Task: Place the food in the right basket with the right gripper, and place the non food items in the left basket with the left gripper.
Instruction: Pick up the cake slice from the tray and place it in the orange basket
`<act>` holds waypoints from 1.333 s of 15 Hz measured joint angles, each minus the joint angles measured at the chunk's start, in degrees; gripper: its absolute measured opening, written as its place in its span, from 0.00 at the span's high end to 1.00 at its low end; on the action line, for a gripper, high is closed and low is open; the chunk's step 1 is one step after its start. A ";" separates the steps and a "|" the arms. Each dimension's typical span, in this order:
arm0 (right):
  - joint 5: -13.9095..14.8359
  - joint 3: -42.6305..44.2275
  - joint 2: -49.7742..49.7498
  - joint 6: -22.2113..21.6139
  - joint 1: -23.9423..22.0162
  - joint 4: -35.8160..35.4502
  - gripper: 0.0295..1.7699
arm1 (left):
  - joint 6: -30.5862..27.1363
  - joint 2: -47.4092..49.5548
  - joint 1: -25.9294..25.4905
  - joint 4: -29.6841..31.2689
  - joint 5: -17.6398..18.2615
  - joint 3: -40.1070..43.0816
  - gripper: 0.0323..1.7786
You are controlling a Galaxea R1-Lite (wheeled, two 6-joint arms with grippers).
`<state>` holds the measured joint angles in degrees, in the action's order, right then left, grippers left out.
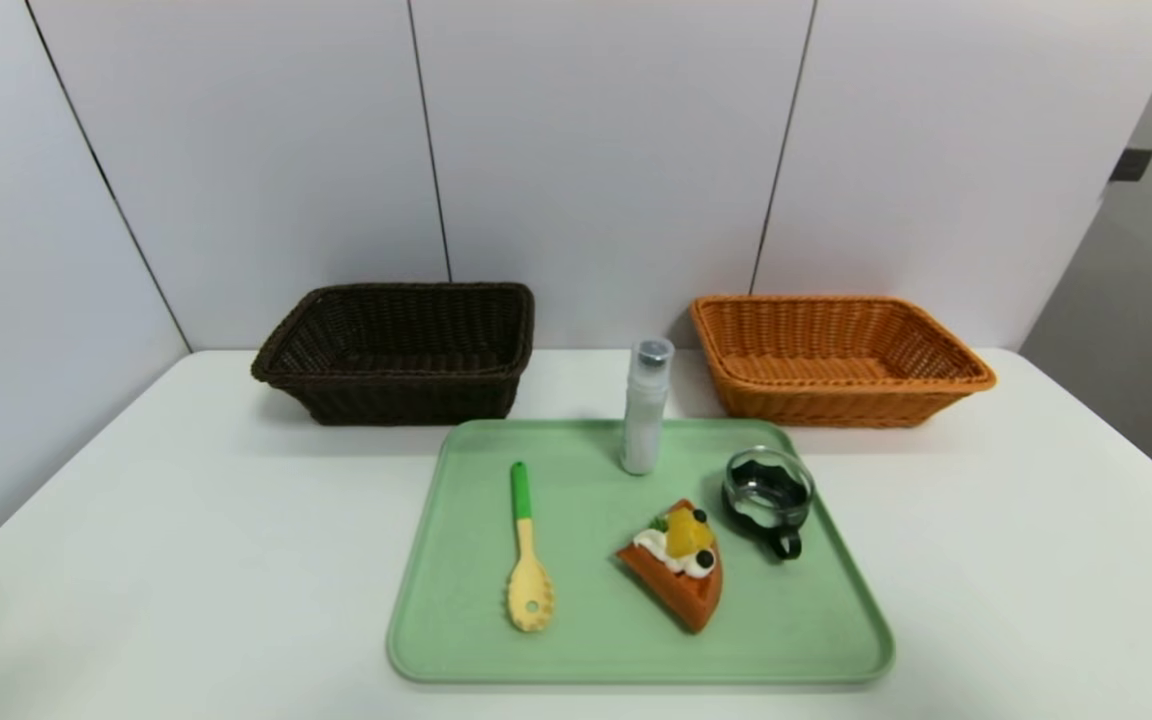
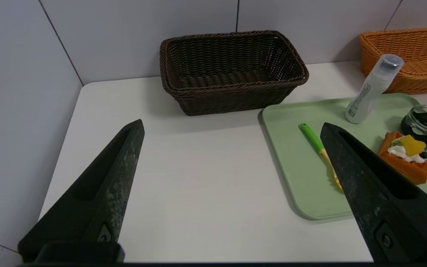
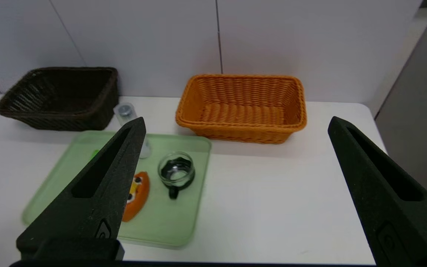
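Note:
A green tray (image 1: 456, 640) holds the cake wedge (image 1: 678, 566), the white bottle (image 1: 645, 407) standing upright, the yellow slotted spoon with green handle (image 1: 527, 550) and the glass cup in its black holder (image 1: 768, 492). Behind the tray stand the dark brown basket (image 1: 401, 352) on the left and the orange-tan basket (image 1: 836, 358) on the right; both look empty. Neither arm shows in the head view. My left gripper (image 2: 232, 128) hangs open over bare table left of the tray (image 2: 295, 167). My right gripper (image 3: 235, 124) hangs open over the table right of the tray (image 3: 184, 222), short of the orange-tan basket (image 3: 243, 107).
White wall panels (image 1: 596, 150) close the back and left of the white table (image 1: 186, 560). The table's right edge (image 1: 1116, 440) borders a grey floor area. Bare tabletop lies on both sides of the tray.

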<state>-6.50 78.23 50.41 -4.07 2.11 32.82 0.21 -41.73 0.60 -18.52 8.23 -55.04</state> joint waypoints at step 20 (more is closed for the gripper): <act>-3.01 33.29 51.69 -45.13 39.23 36.72 0.03 | 19.58 -27.51 21.11 12.92 -6.19 1.24 0.05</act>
<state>-9.51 111.52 102.10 -49.20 41.34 69.54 19.79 -69.24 21.71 -5.60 2.04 -53.80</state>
